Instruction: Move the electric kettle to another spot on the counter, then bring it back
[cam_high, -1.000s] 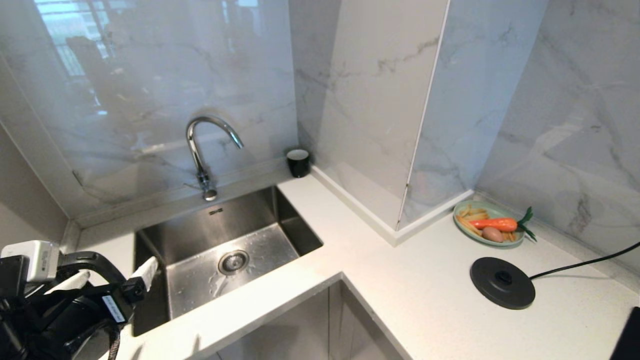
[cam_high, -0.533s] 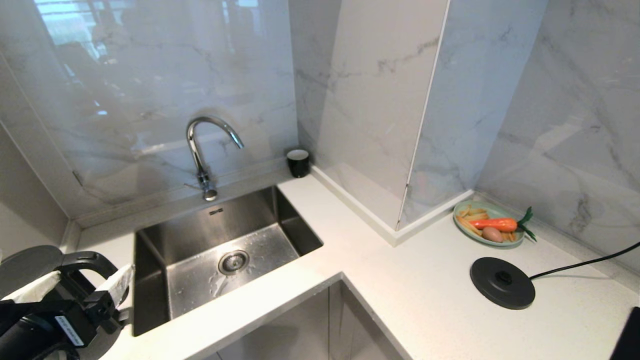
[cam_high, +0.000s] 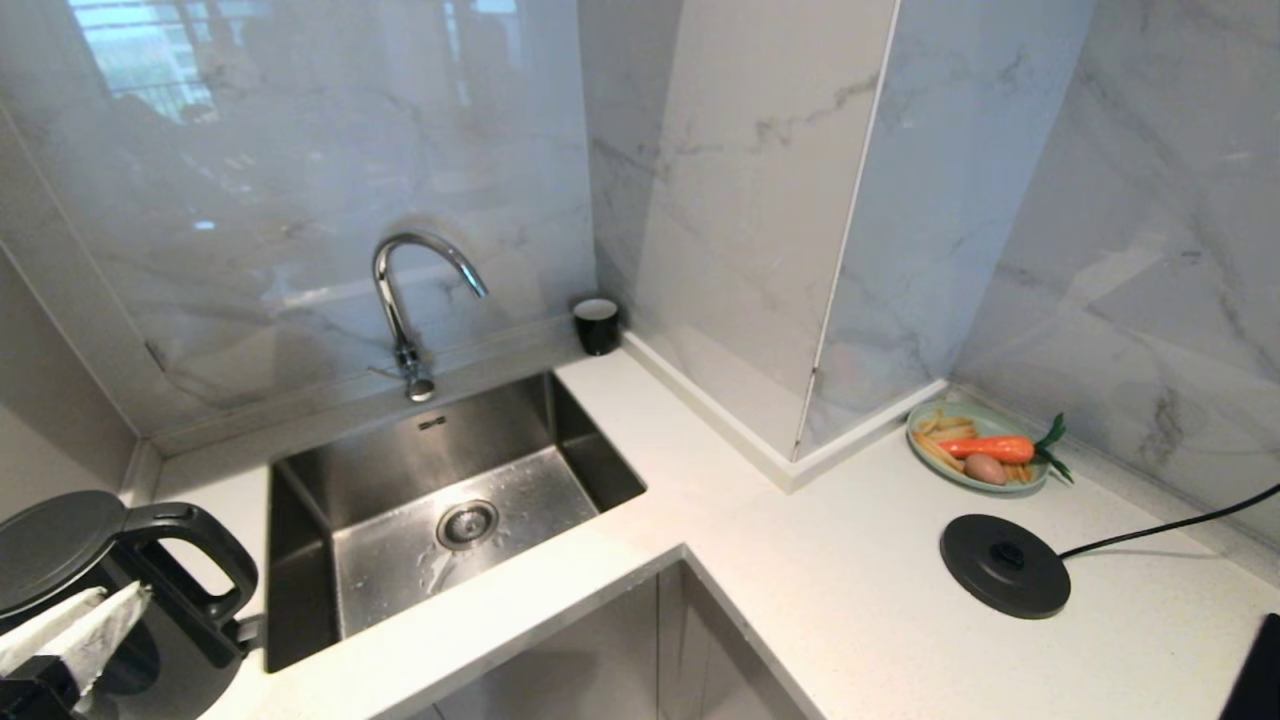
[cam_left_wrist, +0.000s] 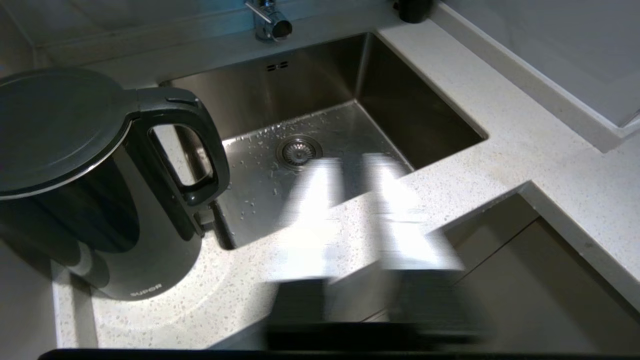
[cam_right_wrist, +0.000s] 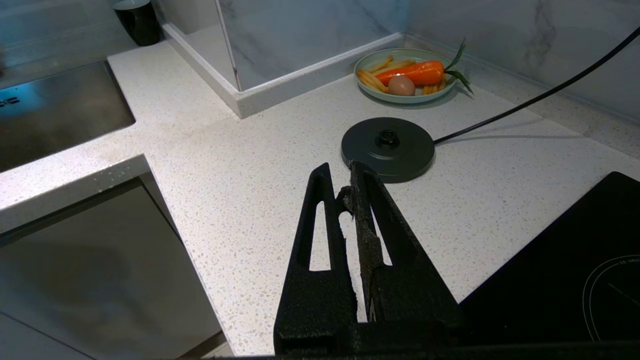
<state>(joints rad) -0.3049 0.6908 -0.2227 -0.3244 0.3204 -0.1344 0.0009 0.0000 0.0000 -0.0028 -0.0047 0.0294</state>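
Dark grey-black electric kettle stands upright on the white speckled table, at its far left end, just beside the steel sink. Its round power base sits bare and well apart on the right stretch, cord trailing to the wall, near a green plate of vegetables.

Progress, as judged: first half looks done, since the kettle is off its base and set down in a new spot. The return trip to the base remains.

Left end effector shows at the lower left corner in front of the kettle body, its white fingers drawn nearly together with nothing between them; apart from the handle. Right end effector is parked over the table near the base, closed, empty.

Against the earlier frames: a second ago the left end effector was spread wide around the loop handle; half a second ago it had slipped lower and back, fingers spread. Now it is clear of the handle and pinched shut. Kettle has not shifted. Everything else unchanged.
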